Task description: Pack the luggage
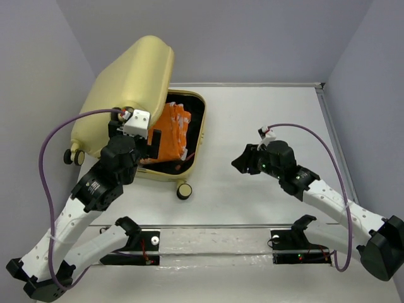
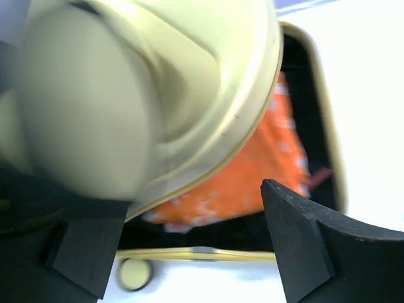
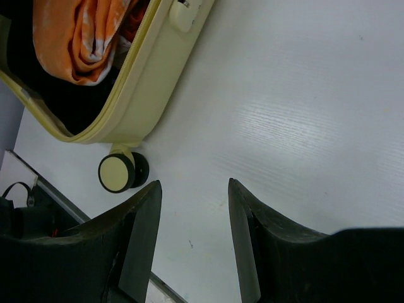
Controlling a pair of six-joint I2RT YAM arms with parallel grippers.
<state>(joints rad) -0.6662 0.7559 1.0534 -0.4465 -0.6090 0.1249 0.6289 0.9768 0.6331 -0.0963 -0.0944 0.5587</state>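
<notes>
The luggage (image 1: 129, 82) is a pale yellow hard-shell suitcase at the table's back left. Its lid stands half raised, tilted over the black-lined base. An orange and white cloth (image 1: 172, 132) lies in the base. My left gripper (image 1: 153, 144) is open at the base's near left side, just under the lid's edge. In the left wrist view the lid (image 2: 126, 82) fills the upper left, close over the gripper (image 2: 189, 240), and the cloth (image 2: 252, 170) lies beyond. My right gripper (image 1: 240, 163) is open and empty over bare table (image 3: 194, 184), to the right of the luggage (image 3: 151, 82).
A black-and-cream caster wheel (image 1: 184, 190) sticks out at the base's near corner and shows in the right wrist view (image 3: 117, 172). More wheels (image 1: 74, 156) are at the left. A clear rail (image 1: 214, 243) with the arm mounts runs along the near edge. Grey walls enclose the table.
</notes>
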